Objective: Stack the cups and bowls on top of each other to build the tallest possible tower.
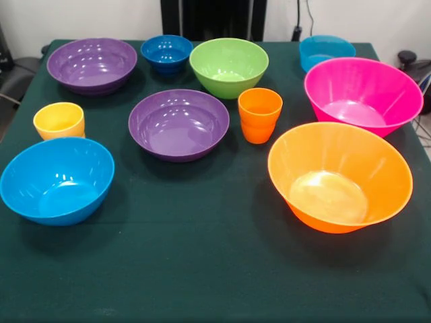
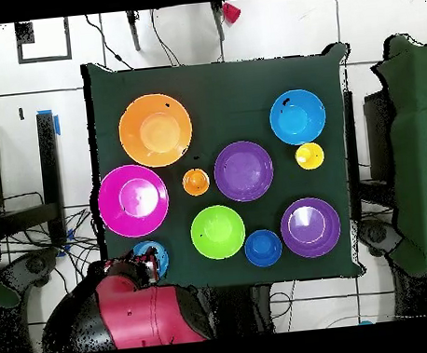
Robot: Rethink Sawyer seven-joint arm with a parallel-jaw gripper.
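All bowls and cups stand apart and upright on the dark green table point(image 1: 202, 269); no tower shows. In the front view: large orange bowl point(image 1: 340, 176), large pink bowl point(image 1: 362, 94), teal bowl point(image 1: 326, 50), green bowl point(image 1: 229, 66), small dark-blue bowl point(image 1: 166, 52), two purple bowls point(image 1: 91, 64) point(image 1: 178, 123), light-blue bowl point(image 1: 57, 178), orange cup point(image 1: 259, 114), yellow cup point(image 1: 59, 120). The overhead view shows the orange bowl point(image 2: 155, 129), the pink bowl point(image 2: 132, 199) and the orange cup point(image 2: 195, 181). The gripper shows only in the overhead view.
The robot's black pedestal point(image 1: 212, 17) stands at the table's far side. The red arm point(image 2: 127, 309) reaches over the table's edge and partly covers the teal bowl point(image 2: 153, 255). Other covered tables stand at both sides of the table.
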